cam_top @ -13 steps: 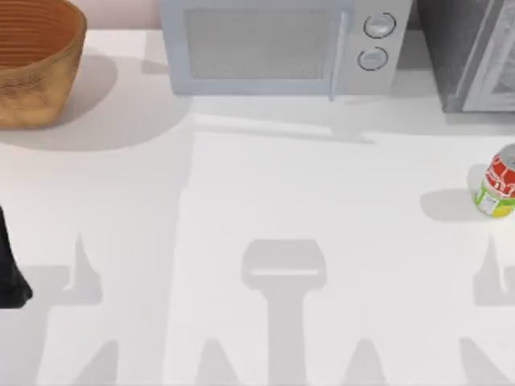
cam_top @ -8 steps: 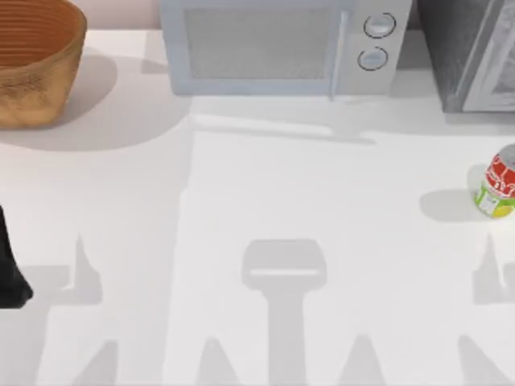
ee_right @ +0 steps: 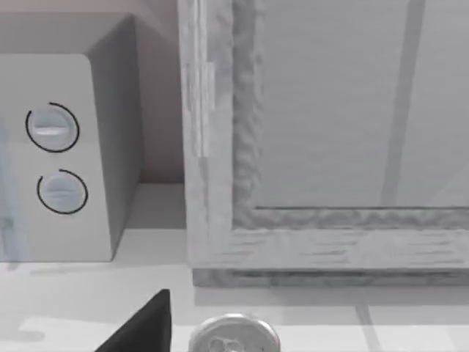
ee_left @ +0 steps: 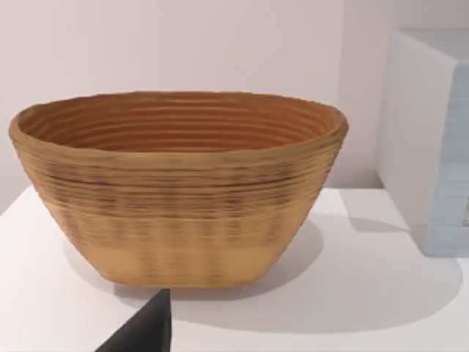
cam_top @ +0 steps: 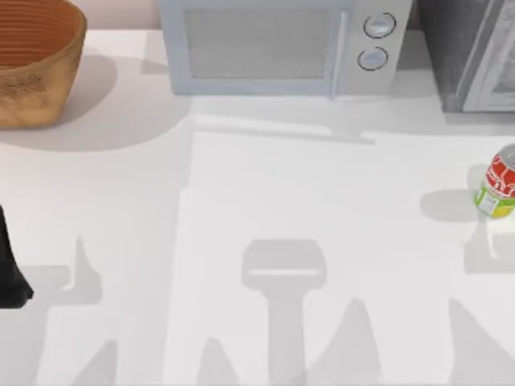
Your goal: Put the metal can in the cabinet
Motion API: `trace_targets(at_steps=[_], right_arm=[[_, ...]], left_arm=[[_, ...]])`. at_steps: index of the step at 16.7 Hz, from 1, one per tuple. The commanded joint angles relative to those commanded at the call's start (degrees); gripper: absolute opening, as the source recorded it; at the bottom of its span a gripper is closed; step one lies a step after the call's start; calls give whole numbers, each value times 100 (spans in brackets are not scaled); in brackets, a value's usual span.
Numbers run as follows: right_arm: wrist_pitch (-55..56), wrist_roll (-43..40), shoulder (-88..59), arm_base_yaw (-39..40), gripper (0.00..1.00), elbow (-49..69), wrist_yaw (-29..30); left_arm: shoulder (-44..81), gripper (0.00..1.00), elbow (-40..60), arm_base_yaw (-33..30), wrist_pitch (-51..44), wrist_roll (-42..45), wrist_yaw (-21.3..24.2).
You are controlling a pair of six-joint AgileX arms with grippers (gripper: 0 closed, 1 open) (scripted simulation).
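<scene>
Top view, tabletop (cam_top: 265, 177) seen from above. The metal can (cam_top: 498, 182) stands upright at about 3 o'clock, against the right edge; its long axis is vertical and its silver top faces upward, with the red, white and lime-green label wrapped round its side. It casts a shadow toward 9 o'clock and stands apart from everything else.

The cabinet (cam_top: 467, 52), dark grey and speckled with a pale framed door panel, occupies the 1 o'clock corner, directly beyond the can toward 12 o'clock. Just beside it, at 12 o'clock, sits the white microwave (cam_top: 282, 44) with its two round knobs (cam_top: 376, 40) on the cabinet side. A woven basket (cam_top: 36, 60) stands at 10 o'clock.

The left arm (cam_top: 10, 265) is parked at the 8 o'clock edge.

Left wrist view: the basket (ee_left: 179, 187) sits upright, with a dark tip of the left gripper (ee_left: 143, 330) in front; whether this gripper is apart or together cannot be told.

Right wrist view: the cabinet door (ee_right: 330, 139), the microwave (ee_right: 62, 158) and the can's silver top (ee_right: 234, 339), with a dark tip of the right gripper (ee_right: 143, 330) just beside the can. Its state likewise cannot be told.
</scene>
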State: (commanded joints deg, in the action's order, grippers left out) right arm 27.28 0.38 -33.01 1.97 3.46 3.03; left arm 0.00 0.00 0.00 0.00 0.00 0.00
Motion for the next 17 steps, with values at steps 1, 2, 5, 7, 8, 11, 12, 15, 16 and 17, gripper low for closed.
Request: trace_targets(at_steps=[1,2,5,7,8,11,12,15,16,17], right_arm=[[410,8,-506,31,100,49,45],[832,16,-1026,65,100,98,89],[2136,47,-2640,174,100,250,221],[3009,72,-3723,251,100,350,305],[3438,84,-4256,289,100,399,346],[4659,123,-5779,398,100,537,462],[5033,135,-6245,432,100,578,498],[6035,167,-7491,523,100,692,592],[6322,177,-7847,549,100,725,618],[6575,185,-8159,572,100,755,641]], left_arm=[[0,100,0,0,0,0,0],[0,100,0,0,0,0,0],[0,100,0,0,0,0,0],[0,100,0,0,0,0,0],[0,100,0,0,0,0,0],[0,100,0,0,0,0,0],[0,100,0,0,0,0,0],[0,100,0,0,0,0,0],[0,100,0,0,0,0,0],[0,100,0,0,0,0,0]])
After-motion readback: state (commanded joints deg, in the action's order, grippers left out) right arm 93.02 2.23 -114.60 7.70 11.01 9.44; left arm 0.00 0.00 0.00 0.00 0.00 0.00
